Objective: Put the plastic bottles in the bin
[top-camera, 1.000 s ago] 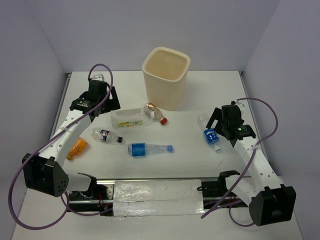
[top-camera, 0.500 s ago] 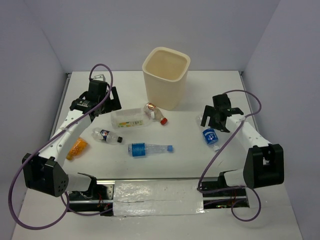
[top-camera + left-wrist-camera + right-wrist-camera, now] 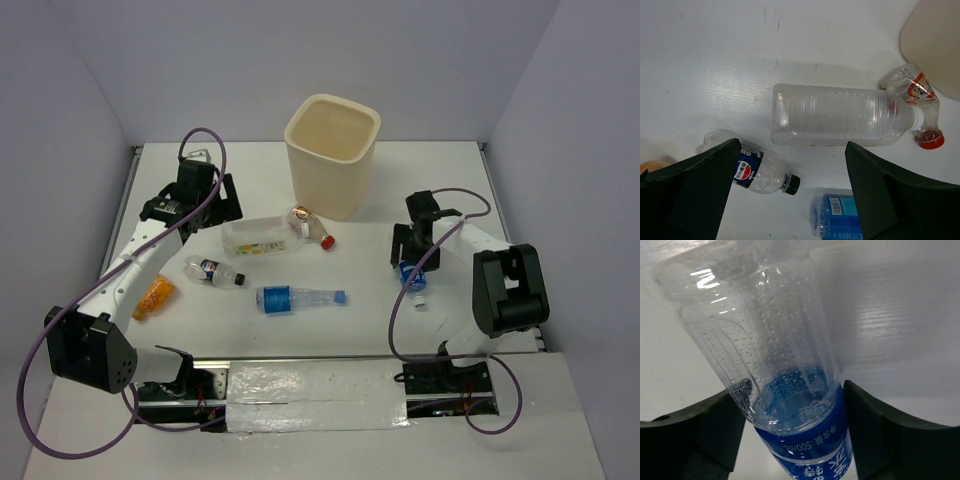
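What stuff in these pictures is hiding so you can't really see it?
- Orange bottle: left wrist view, only a sliver shows at the left edge.
- Bin: left wrist view, just one corner; the frame cuts off the rest.
- Clear blue-labelled bottle: right wrist view, its cap end runs off the bottom edge.
- Small dark-capped bottle: top view, its label is too small to read.

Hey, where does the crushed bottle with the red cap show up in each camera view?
Top external: the red-capped bottle lies just left of centre, in front of the bin.
Left wrist: the bottle is at the right edge, with its cap lowest in the frame.
Right wrist: not in it; a blue-labelled bottle fills that view.
Shared landmark: the clear boxy bottle, lying right beside it, also shows mid-frame in the left wrist view.
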